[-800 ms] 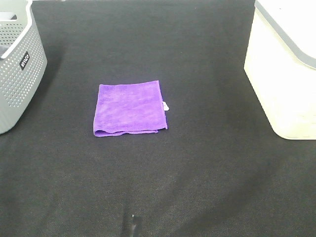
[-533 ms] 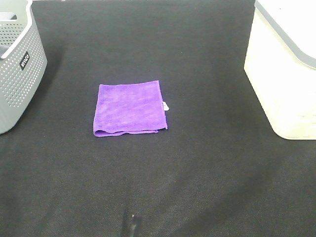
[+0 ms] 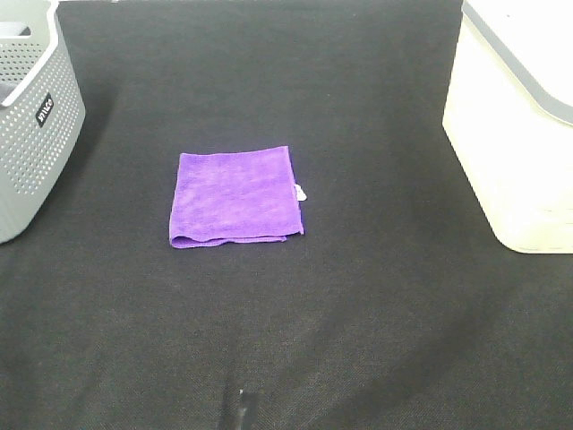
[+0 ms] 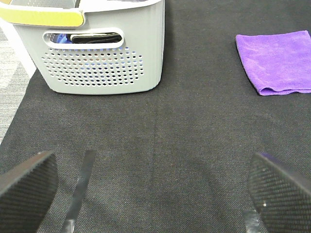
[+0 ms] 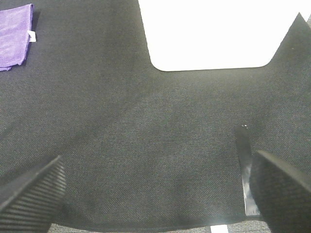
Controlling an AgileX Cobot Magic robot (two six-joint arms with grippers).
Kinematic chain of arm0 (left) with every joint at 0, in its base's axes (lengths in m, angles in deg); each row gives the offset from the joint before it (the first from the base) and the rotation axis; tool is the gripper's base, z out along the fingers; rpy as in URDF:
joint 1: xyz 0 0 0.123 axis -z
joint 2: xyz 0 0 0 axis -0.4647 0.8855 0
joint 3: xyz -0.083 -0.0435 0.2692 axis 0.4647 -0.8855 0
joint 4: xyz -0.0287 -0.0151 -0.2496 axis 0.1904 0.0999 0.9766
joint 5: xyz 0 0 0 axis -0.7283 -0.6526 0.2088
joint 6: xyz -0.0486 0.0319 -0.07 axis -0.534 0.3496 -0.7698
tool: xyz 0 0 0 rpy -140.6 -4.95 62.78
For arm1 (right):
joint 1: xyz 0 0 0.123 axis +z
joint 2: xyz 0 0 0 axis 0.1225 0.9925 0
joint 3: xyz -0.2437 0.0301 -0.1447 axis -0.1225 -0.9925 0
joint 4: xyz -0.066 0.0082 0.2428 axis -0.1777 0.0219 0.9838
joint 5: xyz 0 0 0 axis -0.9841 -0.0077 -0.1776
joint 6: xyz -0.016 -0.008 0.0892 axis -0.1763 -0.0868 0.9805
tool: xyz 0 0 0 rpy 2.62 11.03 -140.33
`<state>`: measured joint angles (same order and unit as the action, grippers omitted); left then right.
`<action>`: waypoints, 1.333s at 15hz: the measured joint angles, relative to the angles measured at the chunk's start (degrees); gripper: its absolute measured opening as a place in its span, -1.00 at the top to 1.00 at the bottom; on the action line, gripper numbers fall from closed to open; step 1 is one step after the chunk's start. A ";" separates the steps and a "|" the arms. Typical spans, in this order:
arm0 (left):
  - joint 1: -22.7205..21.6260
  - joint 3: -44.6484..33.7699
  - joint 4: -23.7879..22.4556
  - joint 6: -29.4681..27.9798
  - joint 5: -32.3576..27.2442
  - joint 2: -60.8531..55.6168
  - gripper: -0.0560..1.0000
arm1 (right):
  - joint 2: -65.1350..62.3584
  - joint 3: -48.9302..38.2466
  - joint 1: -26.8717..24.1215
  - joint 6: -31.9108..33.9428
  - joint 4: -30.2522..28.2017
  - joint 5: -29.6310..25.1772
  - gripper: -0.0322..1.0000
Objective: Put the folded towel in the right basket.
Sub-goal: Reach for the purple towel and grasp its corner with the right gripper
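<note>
A folded purple towel (image 3: 235, 198) lies flat on the black table mat, left of the middle, with a small white tag at its right edge. It also shows in the left wrist view (image 4: 277, 61) and in the right wrist view (image 5: 14, 35). The right basket (image 3: 519, 116) is white with a grey rim and stands at the right edge; it also shows in the right wrist view (image 5: 214, 31). My left gripper (image 4: 150, 189) is open and empty, well short of the towel. My right gripper (image 5: 155, 189) is open and empty in front of the white basket. Neither gripper shows in the high view.
A grey perforated basket (image 3: 27, 107) stands at the left edge, with dark items inside seen through its handle slot in the left wrist view (image 4: 102, 53). The black mat (image 3: 358, 313) covers the table; its front edge shows in the right wrist view.
</note>
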<state>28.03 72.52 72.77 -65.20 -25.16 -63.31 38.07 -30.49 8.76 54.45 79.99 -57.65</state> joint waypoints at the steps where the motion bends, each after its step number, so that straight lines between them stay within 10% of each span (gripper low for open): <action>1: 0.00 0.00 0.00 0.00 0.00 0.00 -0.98 | 0.00 0.00 0.00 0.00 -0.06 0.00 -0.95; 20: 0.00 0.00 0.00 0.00 0.00 0.00 -0.98 | 0.00 0.00 0.00 0.00 -0.06 0.00 -0.95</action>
<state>28.03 72.52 72.77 -65.20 -25.16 -63.31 38.07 -30.49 8.76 54.45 79.94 -57.65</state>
